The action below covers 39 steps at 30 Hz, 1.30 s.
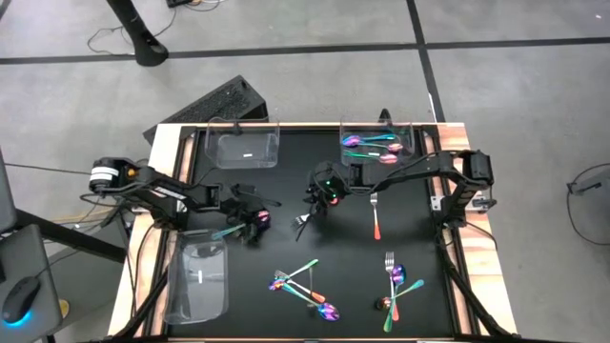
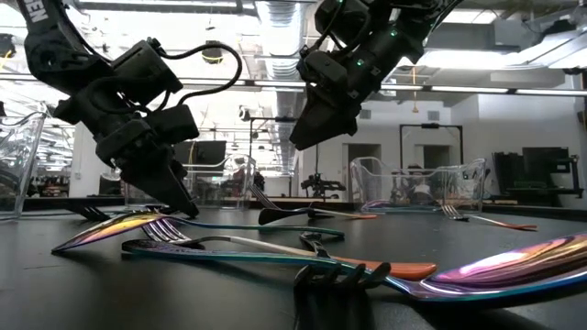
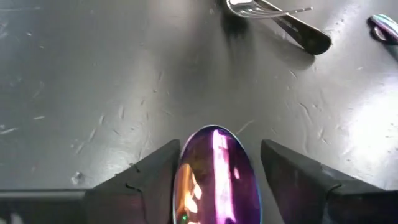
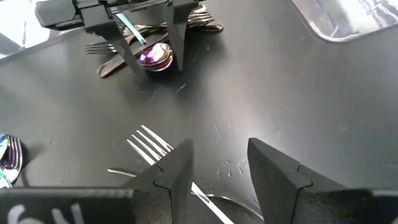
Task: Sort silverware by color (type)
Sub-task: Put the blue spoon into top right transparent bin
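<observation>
On the black table, left hand grips an iridescent spoon, right hand open

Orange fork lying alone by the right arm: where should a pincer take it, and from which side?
Take the fork at mid-handle, from straight above, pincer closing across it: it lies flat and alone, its slim handle straight, bare table on both sides.
</observation>
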### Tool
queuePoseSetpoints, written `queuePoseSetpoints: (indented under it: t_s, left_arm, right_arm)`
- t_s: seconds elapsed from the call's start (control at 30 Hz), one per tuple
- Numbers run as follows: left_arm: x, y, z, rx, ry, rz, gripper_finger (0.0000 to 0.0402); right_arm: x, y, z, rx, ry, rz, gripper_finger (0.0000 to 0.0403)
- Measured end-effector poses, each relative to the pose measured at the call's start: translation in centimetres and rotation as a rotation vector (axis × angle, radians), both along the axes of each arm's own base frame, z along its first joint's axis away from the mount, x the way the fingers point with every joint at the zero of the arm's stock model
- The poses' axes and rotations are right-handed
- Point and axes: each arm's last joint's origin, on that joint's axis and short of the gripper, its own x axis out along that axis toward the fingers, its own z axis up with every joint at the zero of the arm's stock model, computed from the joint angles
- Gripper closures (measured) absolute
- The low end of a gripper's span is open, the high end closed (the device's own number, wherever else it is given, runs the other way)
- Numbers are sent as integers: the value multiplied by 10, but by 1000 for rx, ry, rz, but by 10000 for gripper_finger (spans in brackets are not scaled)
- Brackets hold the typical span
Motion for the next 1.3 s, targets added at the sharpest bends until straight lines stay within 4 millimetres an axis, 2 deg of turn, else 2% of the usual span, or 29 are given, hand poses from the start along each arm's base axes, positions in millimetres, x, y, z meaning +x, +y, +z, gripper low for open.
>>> queuePoseSetpoints:
  t_s: [0.37, 0.53, 0.73, 0.93, 1.1, 1.3]
  left_arm:
    - [5, 2, 17, 47, -28, -37, 389]
    - [14, 6, 27, 71, 1, -22, 399]
    - [25, 10, 42, 186, 57, -11, 401]
    - [37, 14, 60, 264, 37, -10, 401]
    - [48, 17, 88, 337, -7, 7, 401]
    - [45, 17, 138, 359, -40, 18, 401]
  right_arm:
    - [-5, 0, -5, 3, 76, 1, 232]
    - [-8, 0, -7, -15, 109, -19, 232]
    - [-10, 0, -9, -89, 149, -75, 232]
    - [-9, 4, -8, -92, 133, -64, 232]
    - [-8, 5, -8, -87, 129, -69, 232]
    - [-8, 5, -8, -87, 131, -69, 232]
